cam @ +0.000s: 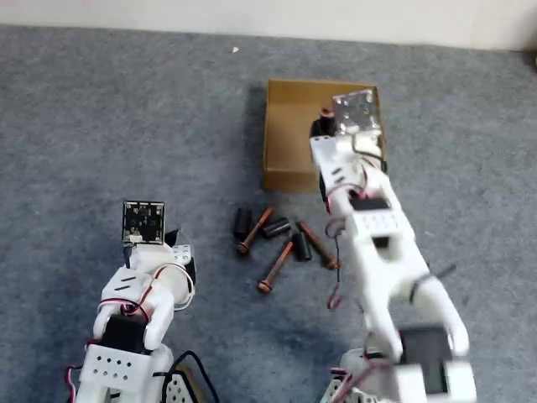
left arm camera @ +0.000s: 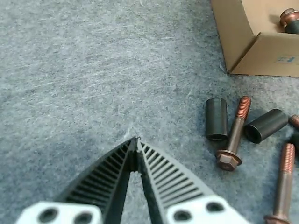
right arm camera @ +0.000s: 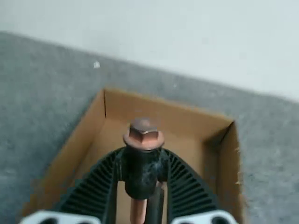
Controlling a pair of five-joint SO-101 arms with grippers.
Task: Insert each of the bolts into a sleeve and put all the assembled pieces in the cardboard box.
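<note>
My right gripper (right arm camera: 141,157) is shut on an assembled piece (right arm camera: 140,175), a copper bolt with its hex head (right arm camera: 143,135) sticking out of a black sleeve. It hangs over the open cardboard box (right arm camera: 187,123). From above, that gripper (cam: 321,131) sits over the box (cam: 285,126). On the carpet below the box lie three black sleeves (cam: 242,222) (cam: 276,227) (cam: 302,247) and three loose bolts (cam: 255,231) (cam: 275,269) (cam: 319,243). My left gripper (left arm camera: 135,141) is shut and empty, low over the carpet to the left of the pile, with a sleeve (left arm camera: 216,118) and a bolt (left arm camera: 233,135) nearby.
Grey carpet (cam: 126,109) covers the table, and a pale wall runs along the far edge. The box corner (left arm camera: 243,51) lies beyond the loose parts in the left wrist view. Open carpet stretches left of the box and the pile.
</note>
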